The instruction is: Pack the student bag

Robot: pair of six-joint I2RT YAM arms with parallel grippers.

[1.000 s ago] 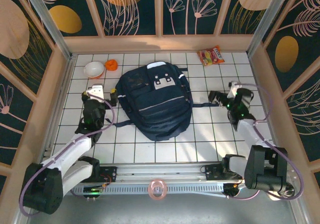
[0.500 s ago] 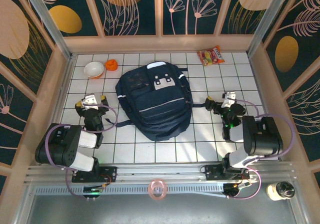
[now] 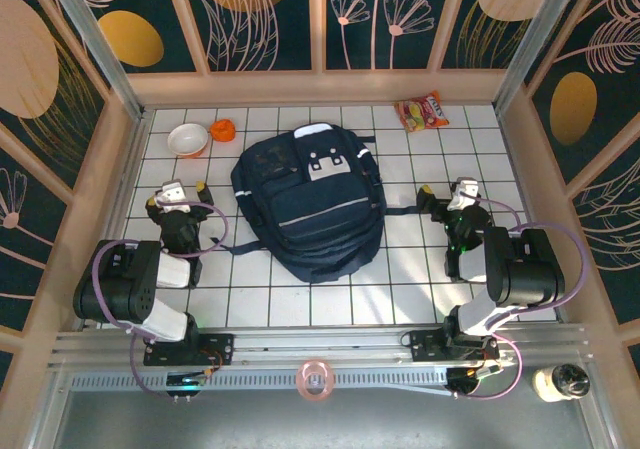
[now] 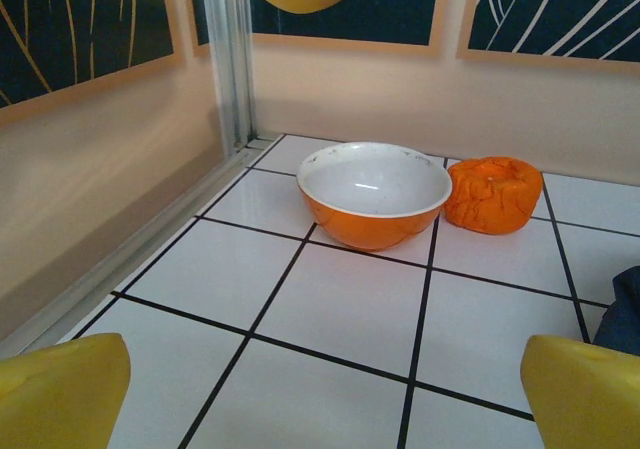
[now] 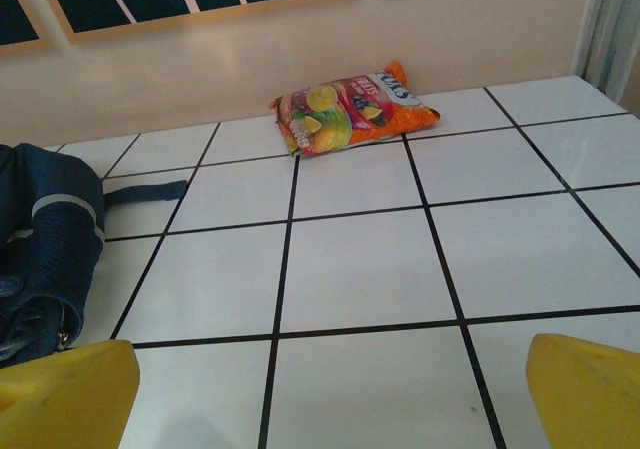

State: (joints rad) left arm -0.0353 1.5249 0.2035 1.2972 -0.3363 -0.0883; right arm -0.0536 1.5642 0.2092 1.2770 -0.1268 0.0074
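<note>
From above, the student bag (image 3: pixel 310 204) lies mid-table, its top toward 12 o'clock, with bare white tile on both flanks. The left gripper (image 3: pixel 178 199) sits at its 9 o'clock and the right gripper (image 3: pixel 447 195) at its 3 o'clock. Both are clear of it, jaws wide, holding nothing.

In the left wrist view, yellow fingers (image 4: pixel 60 389) stand far apart. Open tile runs to the bowl (image 4: pixel 375 194) at 12 o'clock, its white inside bare, with an orange lump (image 4: pixel 493 194) just beside it. The side wall is at 9 o'clock.

In the right wrist view, the fingers (image 5: pixel 590 389) are equally spread. The snack packet (image 5: pixel 350 109) lies at 12 o'clock near the back wall, and the bag is at 9 o'clock.
</note>
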